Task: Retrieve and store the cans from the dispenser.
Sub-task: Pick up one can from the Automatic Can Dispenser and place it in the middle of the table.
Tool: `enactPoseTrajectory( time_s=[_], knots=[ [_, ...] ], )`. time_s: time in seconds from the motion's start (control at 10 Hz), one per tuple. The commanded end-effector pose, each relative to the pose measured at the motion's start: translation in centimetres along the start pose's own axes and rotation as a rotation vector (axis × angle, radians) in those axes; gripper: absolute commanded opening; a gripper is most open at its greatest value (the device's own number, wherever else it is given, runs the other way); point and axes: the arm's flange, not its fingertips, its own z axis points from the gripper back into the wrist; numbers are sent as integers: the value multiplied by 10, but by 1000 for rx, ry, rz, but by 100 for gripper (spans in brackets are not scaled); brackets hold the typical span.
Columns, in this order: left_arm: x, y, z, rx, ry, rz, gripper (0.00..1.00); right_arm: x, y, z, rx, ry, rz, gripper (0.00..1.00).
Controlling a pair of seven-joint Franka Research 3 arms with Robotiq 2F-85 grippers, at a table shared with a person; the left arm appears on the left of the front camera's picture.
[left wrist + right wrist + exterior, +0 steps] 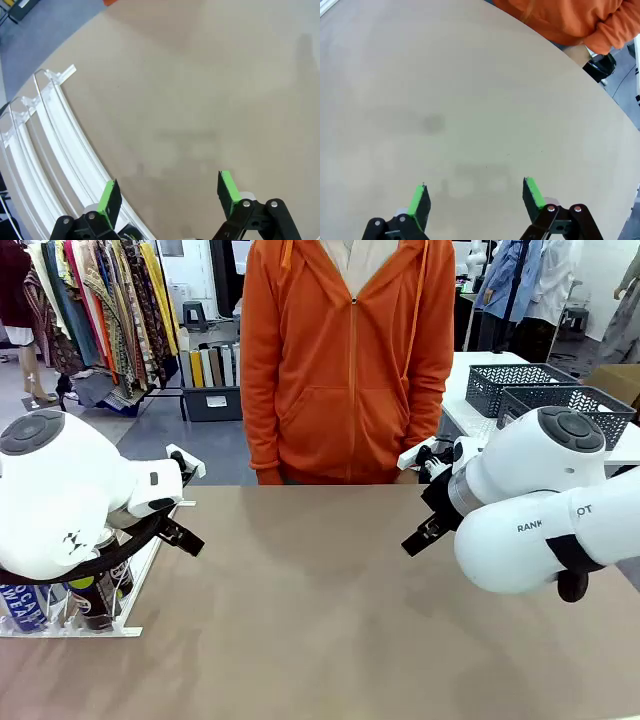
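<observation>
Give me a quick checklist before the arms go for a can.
1. Left gripper open, nothing held: ok.
2. Right gripper open, nothing held: ok.
3. Cans sitting in the dispenser: ok, at its near end under the left arm.
4. Left gripper aimed at a can: not ok, it faces bare table beside the rails.
5. Person away from the dispenser: ok.
6. Storage spot for the cans: cannot tell.

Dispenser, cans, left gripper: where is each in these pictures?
dispenser (62, 135), left wrist view, on a white rail.
cans (95, 608), front view, on a dark can's side.
left gripper (167, 192), left wrist view, midway between its open fingertips.
</observation>
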Motion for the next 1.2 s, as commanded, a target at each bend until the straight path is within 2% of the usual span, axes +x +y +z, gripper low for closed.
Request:
enactPoseTrajectory(
  time_s=[0.0, 1.1],
  knots=[
    [0, 0, 0, 0, 0, 0, 100, 0, 0, 0, 0, 0, 0, 100],
    [0, 0, 0, 0, 0, 0, 100, 0, 0, 0, 0, 0, 0, 100]
  ],
)
